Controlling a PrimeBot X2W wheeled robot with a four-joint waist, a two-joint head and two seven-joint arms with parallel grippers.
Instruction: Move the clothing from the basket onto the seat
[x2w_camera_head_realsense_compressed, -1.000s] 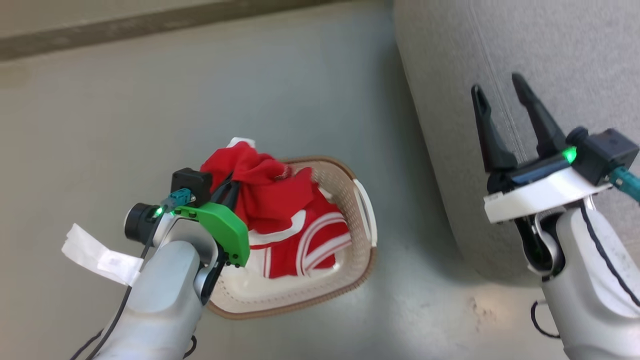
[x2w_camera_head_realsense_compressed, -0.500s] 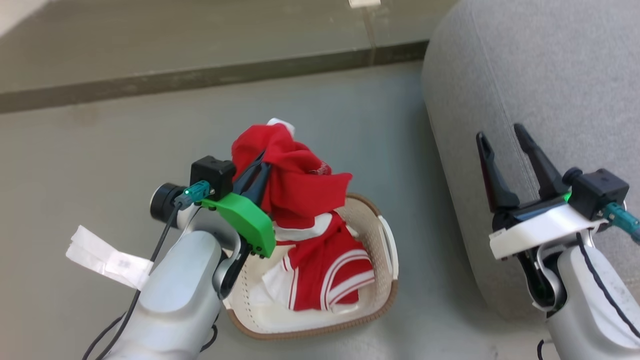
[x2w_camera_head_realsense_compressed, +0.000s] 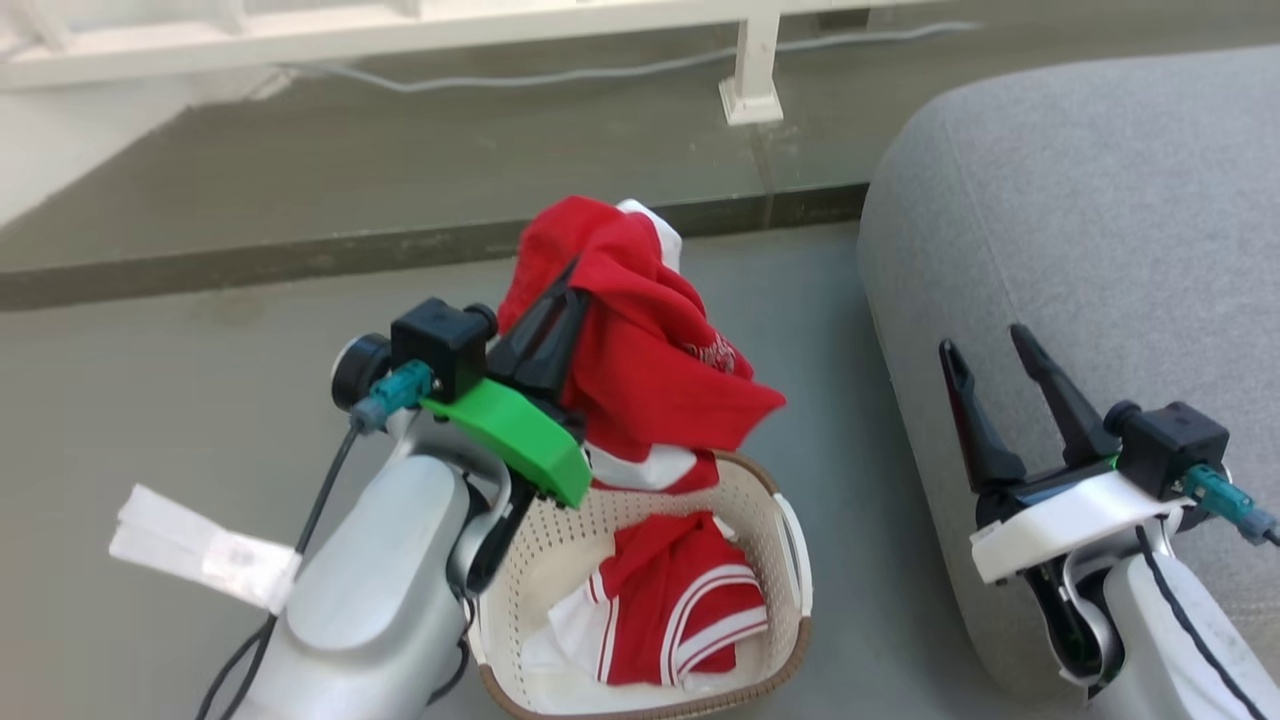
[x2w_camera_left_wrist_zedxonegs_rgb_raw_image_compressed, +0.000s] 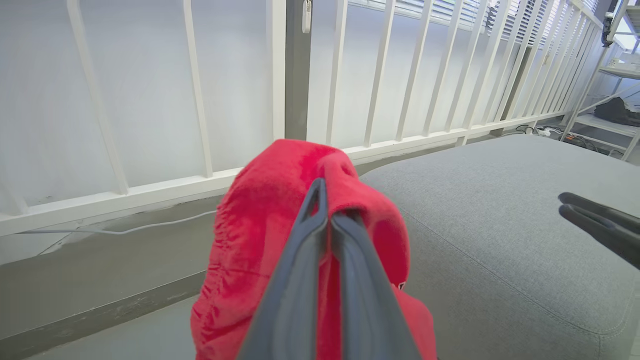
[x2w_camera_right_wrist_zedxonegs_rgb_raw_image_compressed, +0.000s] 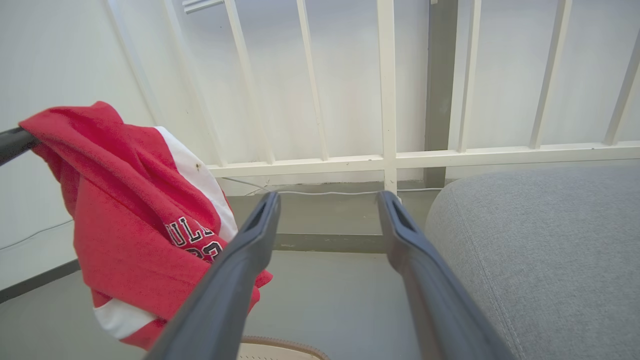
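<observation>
The left gripper (x2w_camera_head_realsense_compressed: 572, 275) has its two dark fingers pressed together on a fold of the clothing, a red garment (x2w_camera_head_realsense_compressed: 650, 370) with a white panel and a printed logo. It holds the garment up above the basket (x2w_camera_head_realsense_compressed: 560, 540), which stands on the floor (x2w_camera_head_realsense_compressed: 200, 400) just beside the seat (x2w_camera_head_realsense_compressed: 1080, 220). The right gripper (x2w_camera_head_realsense_compressed: 983, 338) hangs spread and empty near the seat's rounded edge, touching nothing. A second garment (x2w_camera_head_realsense_compressed: 680, 600) of red with white stripes lies crumpled in the bottom of the basket. The step in hand looks like the carry of the first piece: the pick is made, and the next move calls for swinging the left arm to the robot's right, across the gap and over the cushion's edge, high enough that the hanging cloth does not drag on the basket rim or catch the seat's side, and then parting the fingers once the right gripper has closed on the cloth. The grip takes only a small pinch near the top of the bundle, so it may slip on a quick swing. Some things cannot be read. The garment's lower hem shows in front of the basket's far rim, so whether it hangs quite free is unclear, and the fingertips are wrapped in fabric in the left wrist view. The logo is partly folded under, and the seat runs out of view on the right.
</observation>
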